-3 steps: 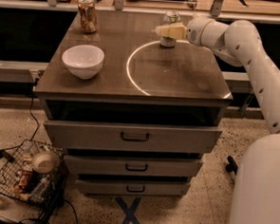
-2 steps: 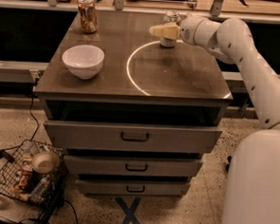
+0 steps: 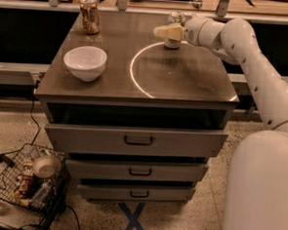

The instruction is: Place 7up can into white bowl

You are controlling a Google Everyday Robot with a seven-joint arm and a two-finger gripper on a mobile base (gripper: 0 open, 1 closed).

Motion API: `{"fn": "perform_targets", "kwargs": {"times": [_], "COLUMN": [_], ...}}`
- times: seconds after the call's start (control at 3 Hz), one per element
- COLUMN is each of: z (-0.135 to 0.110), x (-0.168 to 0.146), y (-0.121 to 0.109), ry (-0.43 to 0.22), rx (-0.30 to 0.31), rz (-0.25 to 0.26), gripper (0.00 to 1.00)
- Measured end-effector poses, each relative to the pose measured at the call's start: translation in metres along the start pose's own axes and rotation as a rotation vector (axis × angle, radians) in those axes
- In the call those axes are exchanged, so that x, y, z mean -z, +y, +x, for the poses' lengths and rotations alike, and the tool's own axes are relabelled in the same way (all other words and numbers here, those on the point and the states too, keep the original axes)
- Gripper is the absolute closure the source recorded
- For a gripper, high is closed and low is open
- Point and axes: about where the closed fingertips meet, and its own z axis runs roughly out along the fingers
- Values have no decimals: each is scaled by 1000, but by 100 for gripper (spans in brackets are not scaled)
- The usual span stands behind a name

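Observation:
The 7up can point(image 3: 176, 17), pale with a silver top, stands upright at the back of the table, right of centre. My gripper point(image 3: 166, 32) reaches in from the right and sits at the can's lower half, covering it from the front. The white bowl point(image 3: 85, 61) sits upright on the left part of the table, well to the left of the gripper. The bowl holds nothing.
A brownish-orange can point(image 3: 90, 15) stands at the back left corner. The dark tabletop point(image 3: 185, 80) bears a bright ring-shaped reflection and sits over a drawer cabinet point(image 3: 138, 140). A wire basket of clutter with a tan bowl point(image 3: 45, 166) lies on the floor at lower left.
My gripper has shifted a little to the left along the can. The can, the bowl and the brownish can have not moved.

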Motion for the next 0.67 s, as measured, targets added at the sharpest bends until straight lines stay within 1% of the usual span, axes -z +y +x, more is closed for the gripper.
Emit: {"fn": "perform_targets", "kwargs": {"times": [0.33, 0.67], "z": [5, 7], "x": [0, -2], "y": [-11, -10], "ry": [3, 4], "rx": [5, 5], "rz": [22, 21], "gripper": [16, 38]}}
